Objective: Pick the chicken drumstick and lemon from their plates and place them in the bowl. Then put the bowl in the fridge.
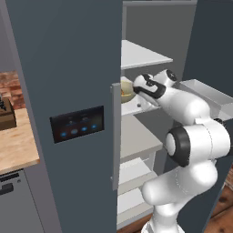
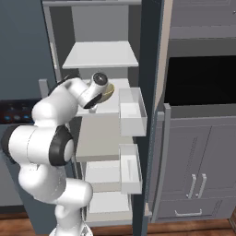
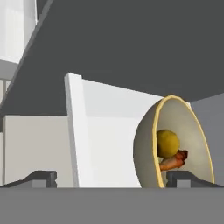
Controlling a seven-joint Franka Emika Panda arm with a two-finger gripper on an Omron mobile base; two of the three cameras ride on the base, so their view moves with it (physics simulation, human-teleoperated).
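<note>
The fridge (image 1: pixel 68 68) stands open, and the olive-yellow bowl (image 3: pixel 146 148) rests on a white middle shelf (image 1: pixel 136 107) inside it. The yellow lemon (image 3: pixel 168 142) and the brown-orange chicken drumstick (image 3: pixel 173 160) lie in the bowl. My gripper (image 3: pixel 113 178) is open, reaching into the fridge at shelf height. Its right fingertip (image 3: pixel 186 177) is in front of the bowl's rim, the left one (image 3: pixel 43 177) far off to the side. From the base the bowl (image 1: pixel 126 91) peeks out just beyond my gripper (image 1: pixel 134 91), and its edge (image 2: pixel 109 92) shows behind the wrist. The plates are out of view.
White door bins (image 2: pixel 131 113) hang on the open right door beside the arm. More shelves (image 2: pixel 101 55) sit above and below. The left door with its blue-lit panel (image 1: pixel 77 124) stands close to the left. Grey cabinets (image 2: pixel 198 156) are on the right, a wooden counter (image 1: pixel 16 145) on the left.
</note>
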